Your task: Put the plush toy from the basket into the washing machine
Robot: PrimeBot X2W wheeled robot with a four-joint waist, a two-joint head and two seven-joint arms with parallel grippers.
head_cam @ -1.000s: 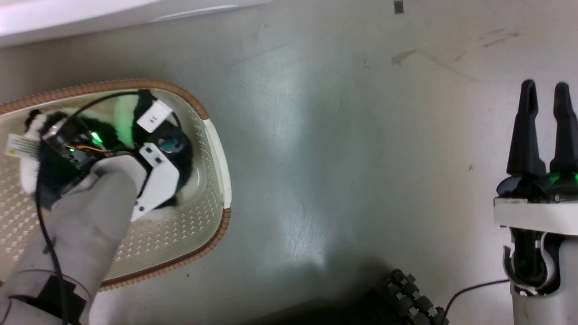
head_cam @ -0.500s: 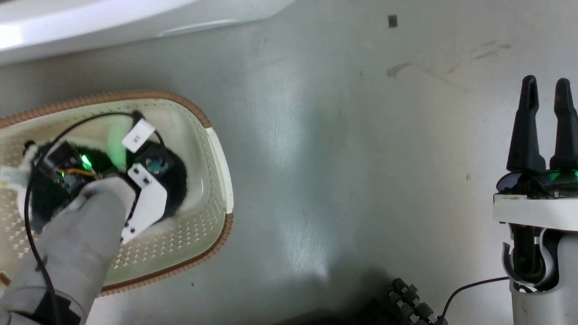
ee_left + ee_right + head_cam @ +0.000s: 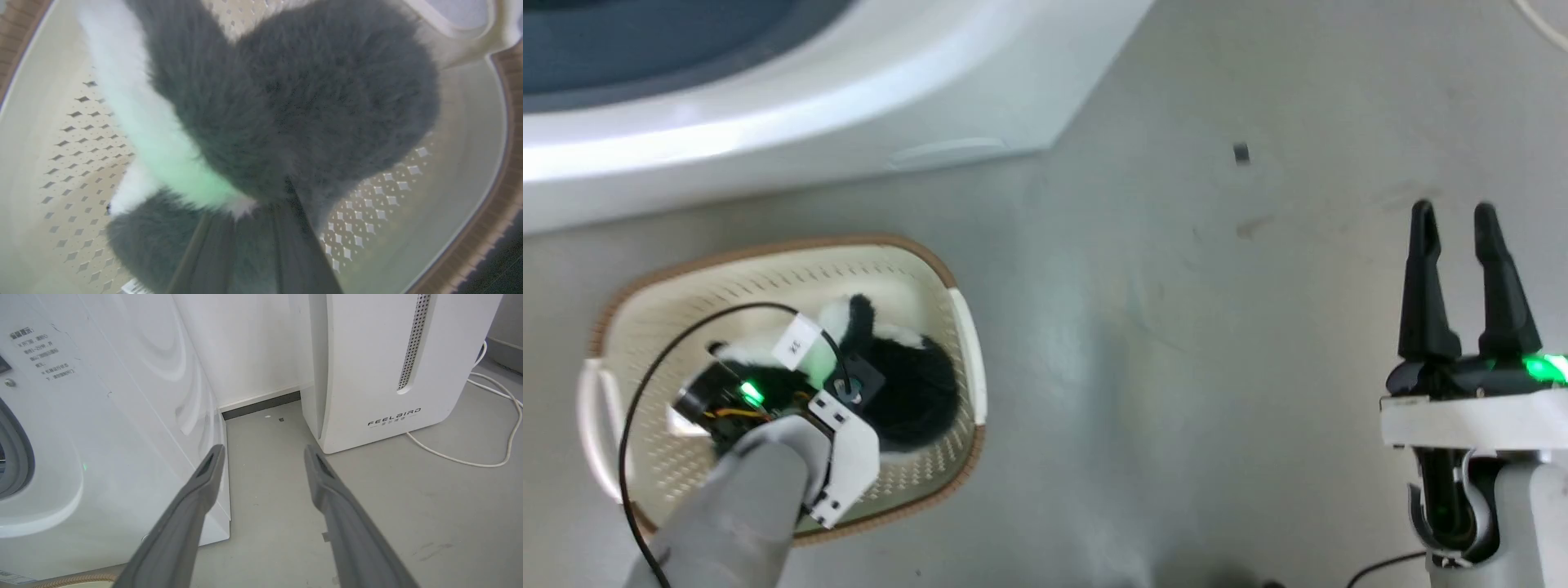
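Note:
The cream basket [image 3: 727, 282] with its brown rim sits on the floor at the lower left of the head view. Inside it is the black-and-white plush toy [image 3: 915, 392]. My left arm reaches down into the basket, and its wrist covers part of the toy. In the left wrist view my left gripper [image 3: 261, 208] is shut on the toy's fur [image 3: 310, 102], with the perforated basket bottom [image 3: 61, 171] behind it. The white washing machine [image 3: 849, 106] stands just beyond the basket, and its grey porthole rim [image 3: 16, 457] shows. My right gripper [image 3: 1454, 216] is open and empty over bare floor.
A white FEELBIRD appliance [image 3: 388, 367] stands to the right of the washing machine [image 3: 102, 416], with a narrow floor gap between them. A white cable [image 3: 490, 416] lies on the floor by it. Grey floor [image 3: 1176, 367] lies between basket and right arm.
The head camera has shifted, so the washing machine's front now shows and the basket looks smaller. The toy has bunched up under my left gripper. The right gripper stays open.

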